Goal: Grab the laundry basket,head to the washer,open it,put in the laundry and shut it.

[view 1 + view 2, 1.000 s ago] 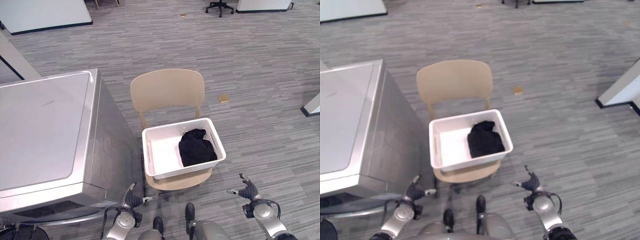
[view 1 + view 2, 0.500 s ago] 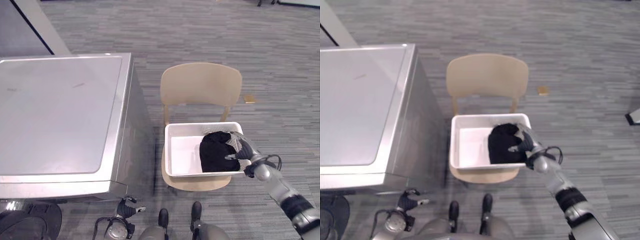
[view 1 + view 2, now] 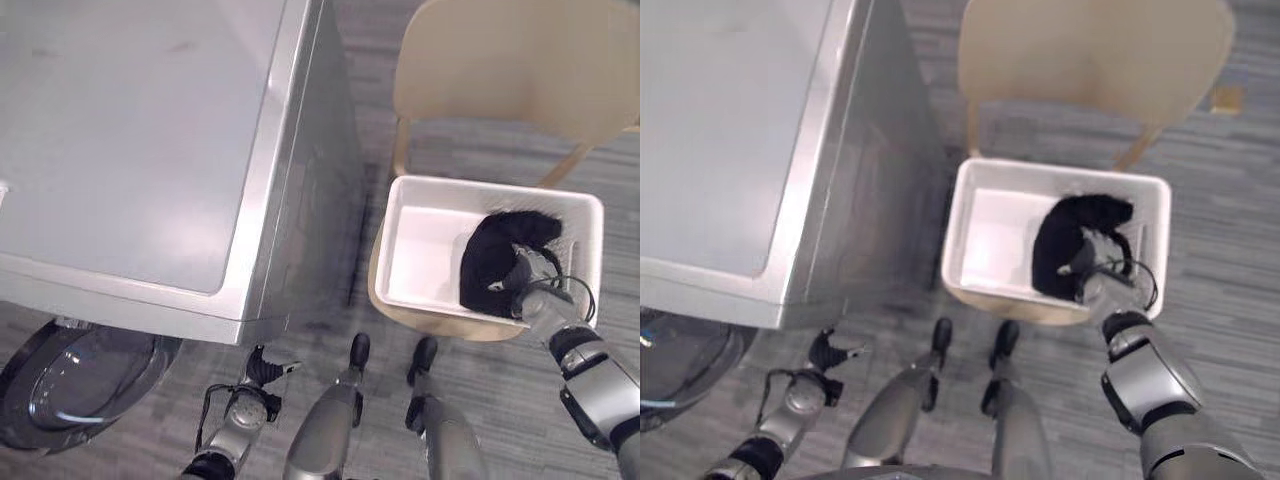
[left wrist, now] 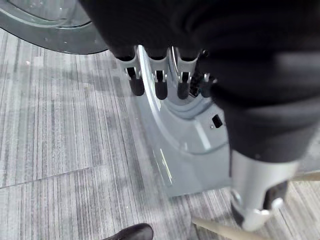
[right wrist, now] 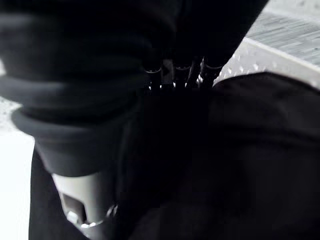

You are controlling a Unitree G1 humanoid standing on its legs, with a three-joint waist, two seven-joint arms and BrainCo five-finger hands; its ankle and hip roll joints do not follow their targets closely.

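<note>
Washing machine (image 3: 150, 150): a silver-grey front-loader beside the chair, its round glass door (image 3: 70, 385) swung open low at the front. Chair (image 3: 520, 70): pale wood, carrying the laundry basket (image 3: 425, 240), a white perforated plastic tub that sits on the seat just beside the washer's side panel. Laundry (image 3: 495, 260): a dark, crumpled garment lying against the basket's far wall from the washer. Right hand (image 3: 535, 275): reaches into the basket and rests on the garment; its fingers are sunk in the dark cloth, so whether they grip cannot be told. Left hand (image 3: 262, 368): low by the washer's front, fingers relaxed and holding nothing. The cloth looks light, limp and non-slippery; a bunched handful from its raised middle should lift it whole.
</note>
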